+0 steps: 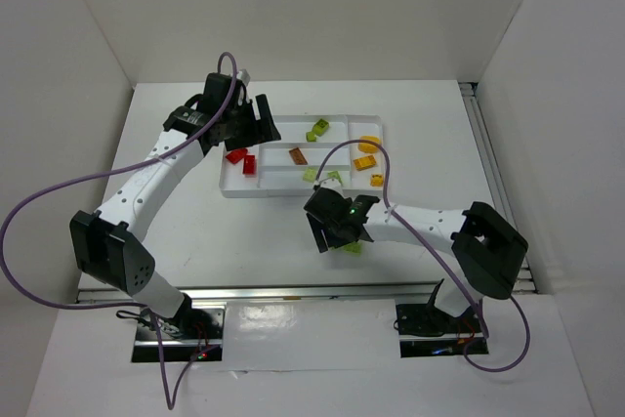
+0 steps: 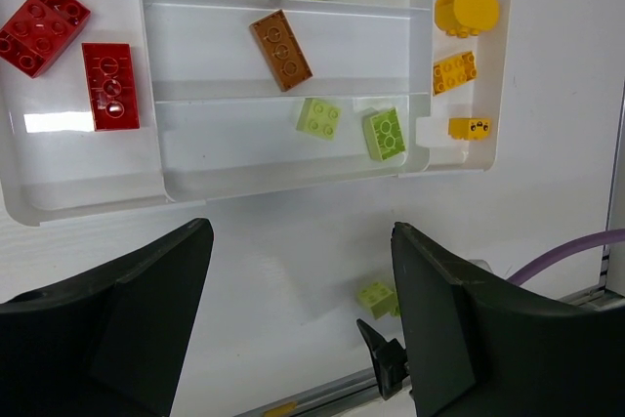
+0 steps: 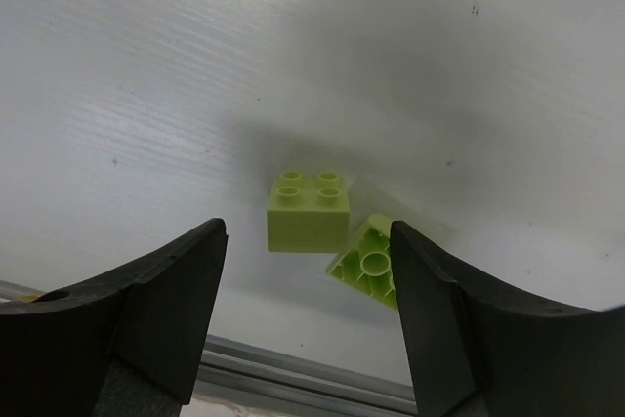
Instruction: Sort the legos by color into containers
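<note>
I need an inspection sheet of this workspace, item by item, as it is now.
surface: white table, flat.
job's things: white tray holds red bricks at one end, yellow pieces at the other, lime bricks and a brown brick between; two loose lime bricks lie on the table.
clutter: nothing seen.
grippers: left jaws open, empty, by the tray; right jaws open above the loose lime bricks.
cables: purple cables loop off both arms.
surroundings: white walls.

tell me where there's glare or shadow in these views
Left wrist: a white glare patch on the tray floor beside the red brick. Right wrist: a soft shadow around the two lime bricks. Top external: even light.
</note>
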Tool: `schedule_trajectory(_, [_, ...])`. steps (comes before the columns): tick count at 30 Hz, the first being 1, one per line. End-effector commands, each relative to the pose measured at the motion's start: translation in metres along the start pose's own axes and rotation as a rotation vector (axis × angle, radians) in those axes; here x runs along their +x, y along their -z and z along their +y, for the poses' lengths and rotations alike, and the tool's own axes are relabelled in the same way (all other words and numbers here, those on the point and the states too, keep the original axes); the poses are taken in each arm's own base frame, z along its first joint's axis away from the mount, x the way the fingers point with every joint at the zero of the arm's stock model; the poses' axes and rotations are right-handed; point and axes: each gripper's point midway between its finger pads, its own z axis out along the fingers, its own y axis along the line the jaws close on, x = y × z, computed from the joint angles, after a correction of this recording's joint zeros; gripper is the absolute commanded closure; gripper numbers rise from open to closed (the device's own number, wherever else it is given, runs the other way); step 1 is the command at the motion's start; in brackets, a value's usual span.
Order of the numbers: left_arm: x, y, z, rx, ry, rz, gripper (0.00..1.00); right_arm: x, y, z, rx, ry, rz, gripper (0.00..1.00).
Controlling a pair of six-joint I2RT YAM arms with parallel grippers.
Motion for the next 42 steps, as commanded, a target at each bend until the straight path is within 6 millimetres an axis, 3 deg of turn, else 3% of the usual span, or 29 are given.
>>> schedule_trajectory(1, [-0.005,0.001,-0.003,0.018,-0.020,-0.012,0.16,-0.019,0.003,0.008,-0.011,-0.006,-0.054,0.27])
schedule_trajectory(10, [-0.004,0.002,-0.004,0.026,-0.020,-0.007,0.16,-0.014,0.000,0.009,-0.021,0.017,-0.037,0.36])
schedule_trajectory(18, [-0.001,0.000,-0.002,0.021,-0.019,0.001,0.16,-0.010,-0.007,0.011,-0.022,0.031,-0.018,0.37])
schedule_trajectory(22, [-0.001,0.000,-0.002,0.021,-0.019,0.001,0.16,-0.015,-0.005,0.013,-0.015,0.037,-0.039,0.47])
schedule_trajectory(27, [-0.006,0.001,-0.001,0.009,-0.020,-0.017,0.16,-0.053,0.022,0.011,0.002,-0.018,-0.166,0.61])
schedule_trajectory(33, [-0.011,0.007,0.002,0.000,-0.023,-0.034,0.16,-0.110,0.046,-0.001,0.045,-0.071,-0.291,0.65])
schedule_trajectory(37, [-0.020,0.015,0.008,-0.011,-0.011,-0.066,0.16,-0.154,0.043,-0.018,0.075,-0.125,-0.357,0.67])
schedule_trajectory(42, [-0.026,0.023,0.027,-0.051,0.041,-0.091,0.16,-0.199,0.019,-0.033,0.083,-0.172,-0.390,0.67])
